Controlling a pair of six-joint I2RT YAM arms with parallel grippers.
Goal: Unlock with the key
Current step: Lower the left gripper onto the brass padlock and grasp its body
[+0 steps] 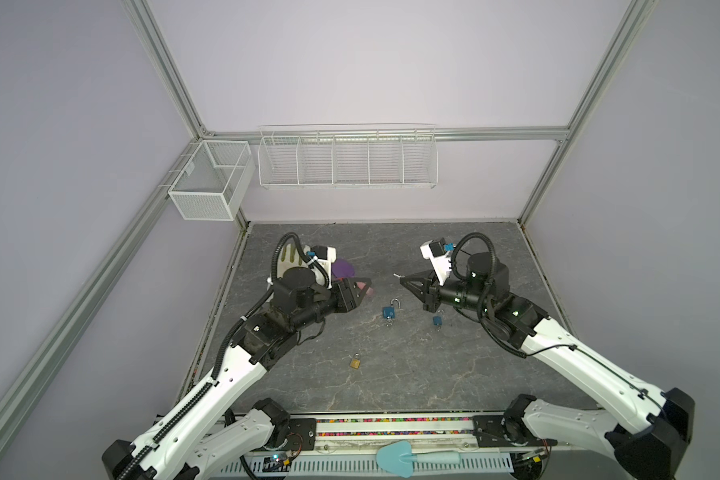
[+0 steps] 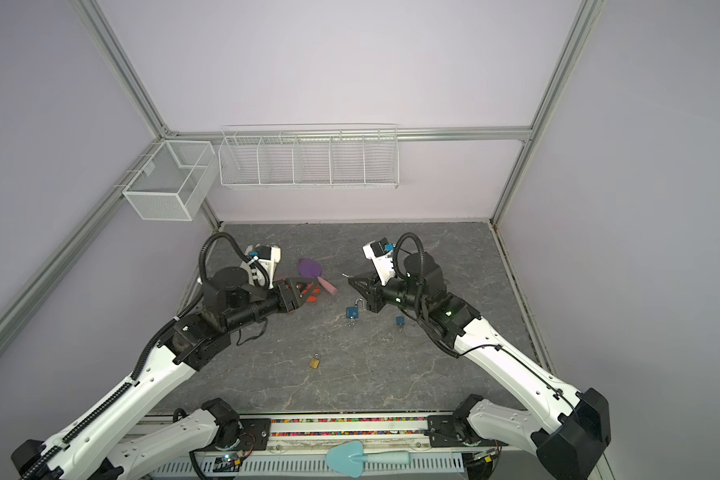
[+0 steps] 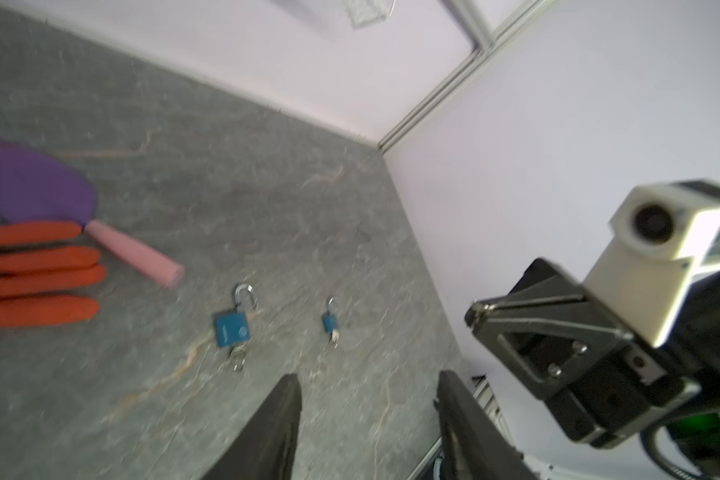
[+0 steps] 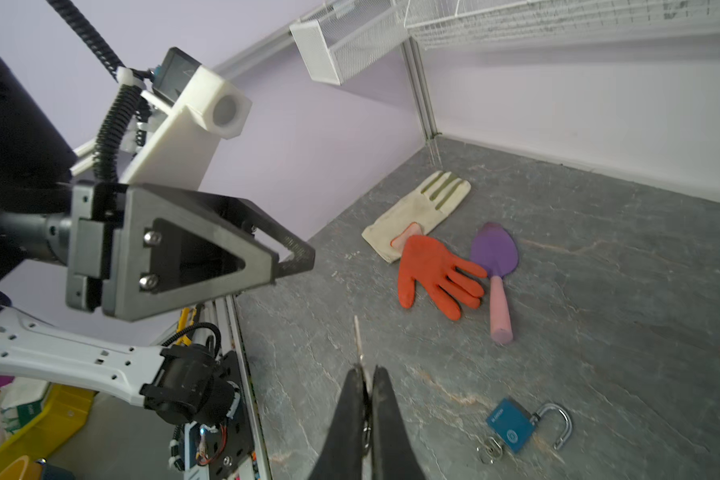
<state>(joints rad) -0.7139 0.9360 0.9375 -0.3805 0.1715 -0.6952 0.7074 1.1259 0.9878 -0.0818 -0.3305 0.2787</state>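
Observation:
My right gripper (image 4: 364, 370) is shut on a small silver key (image 4: 356, 336), whose blade sticks out past the fingertips. In both top views it hovers above mid-table (image 1: 402, 279) (image 2: 348, 279). A blue padlock (image 1: 388, 311) (image 2: 353, 311) (image 4: 509, 424) lies on the table just below it with its shackle swung open and a key ring at its base. A smaller blue padlock (image 1: 437, 320) (image 3: 329, 322) lies to its right, shackle open. My left gripper (image 3: 368, 376) (image 1: 366, 287) is open and empty, raised to the left of the larger padlock (image 3: 232, 328).
A brass padlock (image 1: 355, 363) (image 2: 314, 363) lies nearer the front. An orange glove (image 4: 429, 270), a cream glove (image 4: 416, 212) and a purple trowel (image 4: 495, 253) with a pink handle lie at the back left. A light blue trowel (image 1: 395, 457) rests on the front rail. Wire baskets (image 1: 346, 162) hang on the back wall.

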